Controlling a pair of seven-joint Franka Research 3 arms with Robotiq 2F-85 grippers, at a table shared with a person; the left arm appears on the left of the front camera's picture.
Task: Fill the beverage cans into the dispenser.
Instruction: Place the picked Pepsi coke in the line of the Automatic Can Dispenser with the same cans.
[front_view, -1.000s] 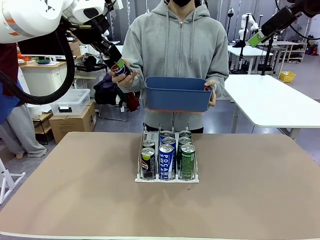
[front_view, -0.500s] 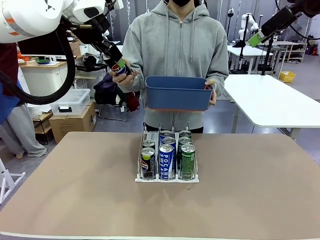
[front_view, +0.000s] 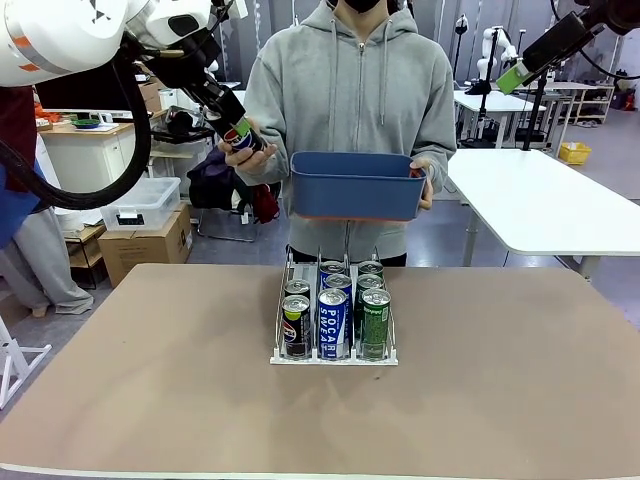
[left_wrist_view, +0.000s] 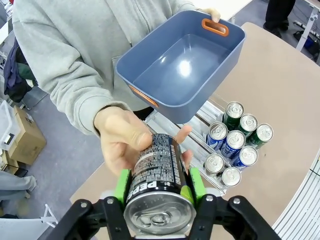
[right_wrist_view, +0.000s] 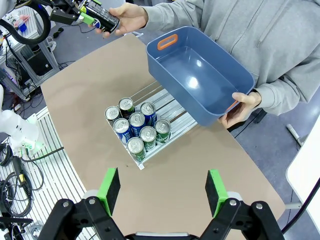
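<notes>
Your table (front_view: 150, 400) carries the dispenser (front_view: 334, 357) well below and to the right of your left gripper (left_wrist_view: 159, 187), and most of the job looks done: eight cans stand in its three lanes, two Pepsi cans (front_view: 296, 325) on the left, three Pocari Sweat cans (front_view: 332, 322) in the middle, and, from the right wrist view, three green cans (front_view: 375, 322) on the right. The person holds the blue bin (left_wrist_view: 185, 65) tilted just beyond your left gripper, and it looks emptied. One more Pepsi can (left_wrist_view: 159, 175) sits clamped between your left gripper's green pads, with the person's hand (left_wrist_view: 125, 142) touching its far end, so the handover is not finished. By my reading, this last can goes into the shorter left lane. Your right gripper (right_wrist_view: 163, 190) hangs high above the dispenser, jaws wide and holding nothing.
</notes>
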